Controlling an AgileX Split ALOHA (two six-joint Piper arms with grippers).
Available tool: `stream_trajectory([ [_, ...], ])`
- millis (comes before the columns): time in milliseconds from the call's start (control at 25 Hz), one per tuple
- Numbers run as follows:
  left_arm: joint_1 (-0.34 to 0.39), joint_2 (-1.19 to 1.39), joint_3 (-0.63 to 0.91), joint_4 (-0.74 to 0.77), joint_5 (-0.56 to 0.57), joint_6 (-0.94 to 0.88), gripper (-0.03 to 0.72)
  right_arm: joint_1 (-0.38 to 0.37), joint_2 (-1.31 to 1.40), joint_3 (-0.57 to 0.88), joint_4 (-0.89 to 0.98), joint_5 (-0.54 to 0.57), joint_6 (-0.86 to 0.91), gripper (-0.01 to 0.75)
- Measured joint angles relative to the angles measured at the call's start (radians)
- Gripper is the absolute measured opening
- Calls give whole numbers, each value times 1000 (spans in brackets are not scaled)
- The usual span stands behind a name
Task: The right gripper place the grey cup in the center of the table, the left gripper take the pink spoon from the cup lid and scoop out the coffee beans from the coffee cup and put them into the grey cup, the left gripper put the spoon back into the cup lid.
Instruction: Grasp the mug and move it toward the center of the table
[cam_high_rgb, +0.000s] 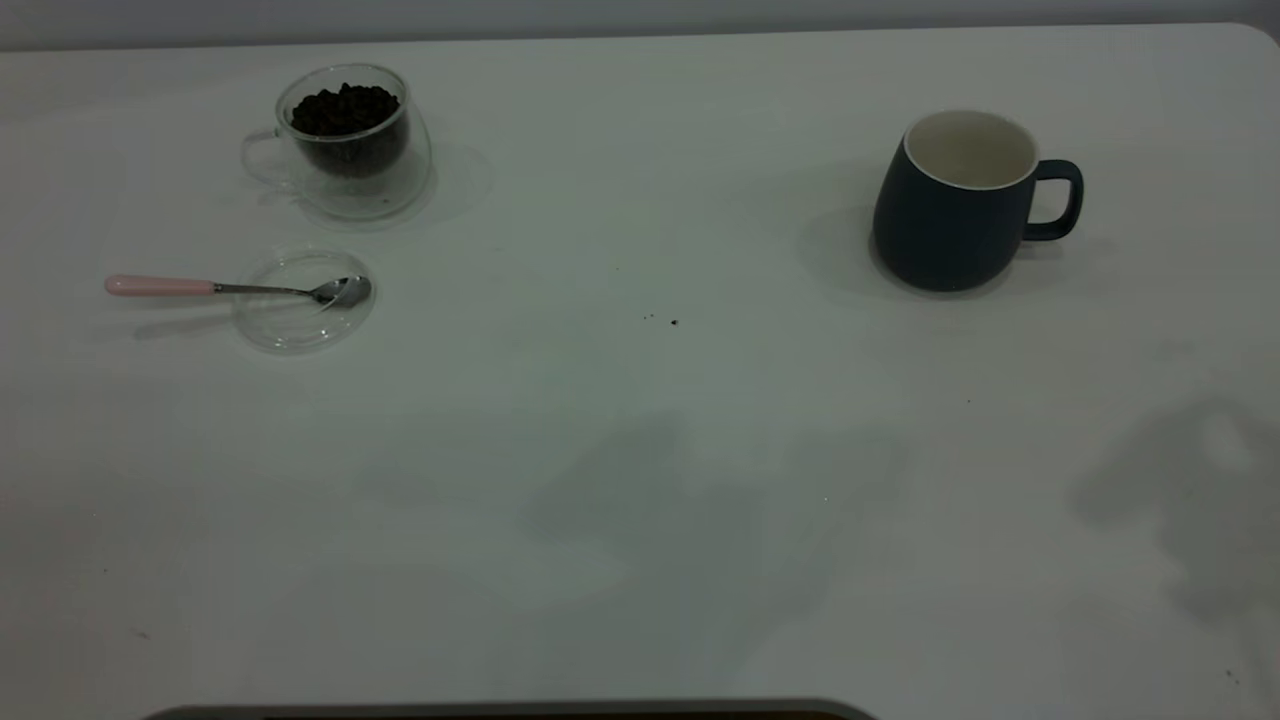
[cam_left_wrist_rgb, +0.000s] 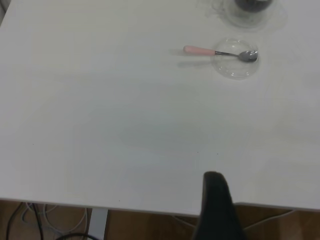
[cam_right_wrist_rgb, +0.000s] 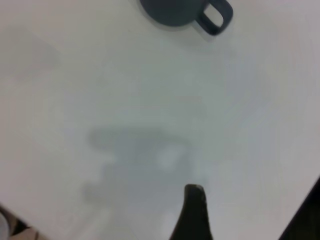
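Only one black finger (cam_left_wrist_rgb: 216, 200) of the left gripper shows in its wrist view, hanging over the near edge of the table (cam_high_rgb: 640, 480) — whether that gripper is spread or pressed together cannot be told. The right gripper is the same: a single dark finger (cam_right_wrist_rgb: 192, 210) above bare tabletop, its state not visible. Neither arm appears in the exterior view; neither touches anything.

Well ahead of the left finger lies the spoon (cam_high_rgb: 240, 288), its metal bowl resting on the lid (cam_high_rgb: 300, 325) and its pink handle reaching out past the lid's rim toward the table's left side. The lid lies flat on the table. Just behind it stands the glass cup (cam_high_rgb: 345, 140), upright, handle to the left, holding a heap of beans (cam_high_rgb: 345, 108).

The grey cup (cam_high_rgb: 950, 215) stands upright on the right side of the table — well apart from the glass cup, handle pointing right, pale inside showing. In the right wrist view only its lower body and handle show, far from the finger.

A few dark specks (cam_high_rgb: 672, 322) lie near the table's middle.
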Motion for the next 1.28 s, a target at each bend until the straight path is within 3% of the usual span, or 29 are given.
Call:
stream_trajectory([
  [280,0,0,0,0,0,0,569,0,281,-29,13,-201,-39,676],
  [960,0,0,0,0,0,0,569,4,858,-466,14,-174,-289,653],
  [1280,0,0,0,0,0,0,569,80,971,-574,14,-186,-387,643],
])
